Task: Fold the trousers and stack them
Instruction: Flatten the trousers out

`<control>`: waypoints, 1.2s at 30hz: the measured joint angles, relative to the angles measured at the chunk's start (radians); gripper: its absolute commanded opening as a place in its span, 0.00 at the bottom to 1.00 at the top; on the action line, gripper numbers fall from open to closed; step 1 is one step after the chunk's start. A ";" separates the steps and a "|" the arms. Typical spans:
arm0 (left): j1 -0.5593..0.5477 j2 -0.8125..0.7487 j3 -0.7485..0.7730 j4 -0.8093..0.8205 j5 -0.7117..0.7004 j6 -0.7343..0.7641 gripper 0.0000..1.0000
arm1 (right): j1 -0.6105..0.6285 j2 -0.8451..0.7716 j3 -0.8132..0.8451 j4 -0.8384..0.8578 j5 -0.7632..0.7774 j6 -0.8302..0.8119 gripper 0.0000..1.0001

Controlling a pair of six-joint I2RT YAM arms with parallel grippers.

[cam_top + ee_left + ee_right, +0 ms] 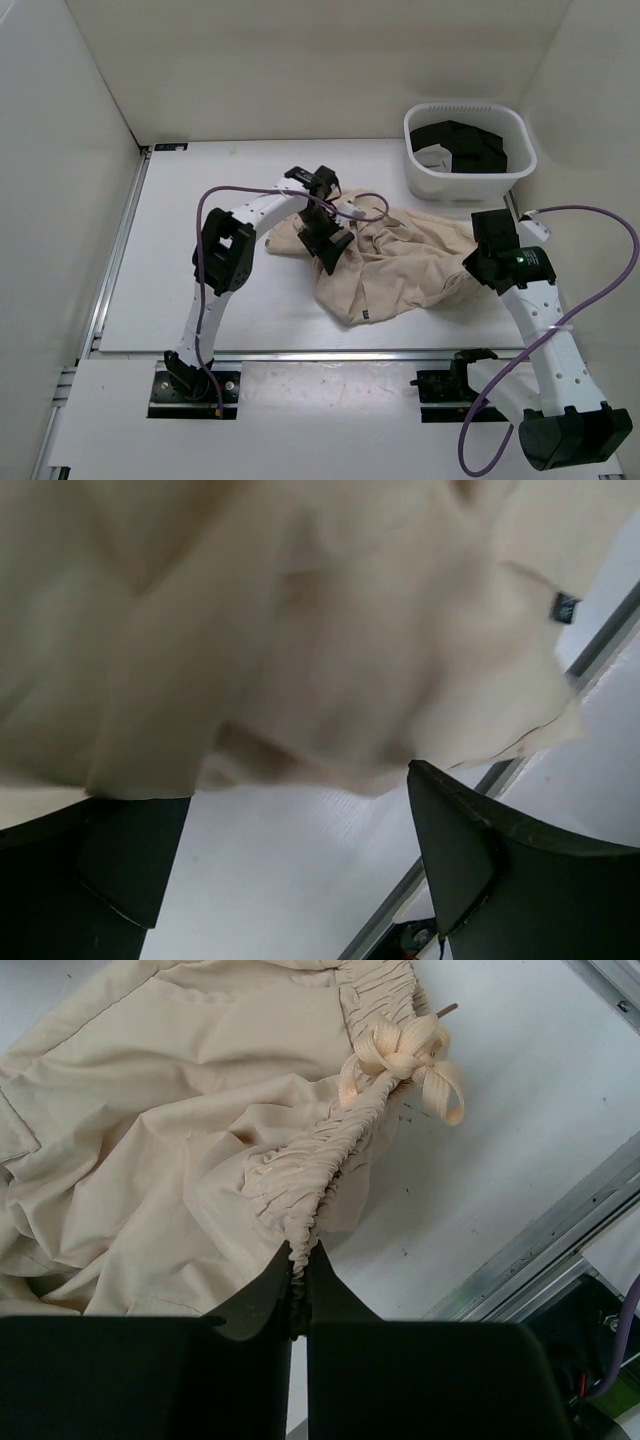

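While the right gripper (298, 1262) has its two fingers pressed together on the gathered waistband (300, 1175) of the trousers (400, 265), the left gripper (300, 785) has its fingers wide apart and holds nothing.

The trousers lie as a crumpled heap in the middle of the table (170, 250), between the two arms. A white basket (418, 175) with black garments (462, 140) stands behind the heap, on the right.

The heap is wider than it is deep, so its long direction goes from left to right, from one gripper to the other. The waist end is on the right: the drawstring bow (400, 1052) is on the raised waistband just beyond the right fingers. Where the cuffs are, I cannot tell, because the legs are folded into the heap.

In the left wrist view the cloth is directly ahead of the open fingers and close to their tips, with bare table between them. A small dark tag (565, 607) shows at the far right edge of the cloth.

I judge that the next move belongs to the left arm, which is nearer to the left end. It needs to close on the cloth ahead, so that both arms can pull apart along this left-right line. It may catch a middle fold instead of an edge.
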 measured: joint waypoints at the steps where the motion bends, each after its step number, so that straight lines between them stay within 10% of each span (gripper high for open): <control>1: -0.026 0.003 0.004 0.009 -0.001 -0.006 1.00 | 0.000 -0.003 -0.005 -0.001 -0.002 0.003 0.00; 13: -0.106 -0.019 -0.002 0.138 -0.403 -0.092 0.99 | 0.000 -0.041 -0.058 -0.011 -0.005 0.010 0.00; 22: -0.099 -0.195 -0.154 0.247 -0.678 0.018 0.72 | -0.001 -0.035 -0.084 -0.006 -0.005 0.010 0.00; 33: 0.045 -0.170 -0.263 0.263 -0.692 0.037 0.87 | -0.001 -0.037 -0.084 -0.006 -0.003 0.009 0.00; 36: 0.083 -0.155 -0.294 0.276 -0.680 0.035 0.53 | -0.001 -0.037 -0.084 -0.003 0.001 0.009 0.00</control>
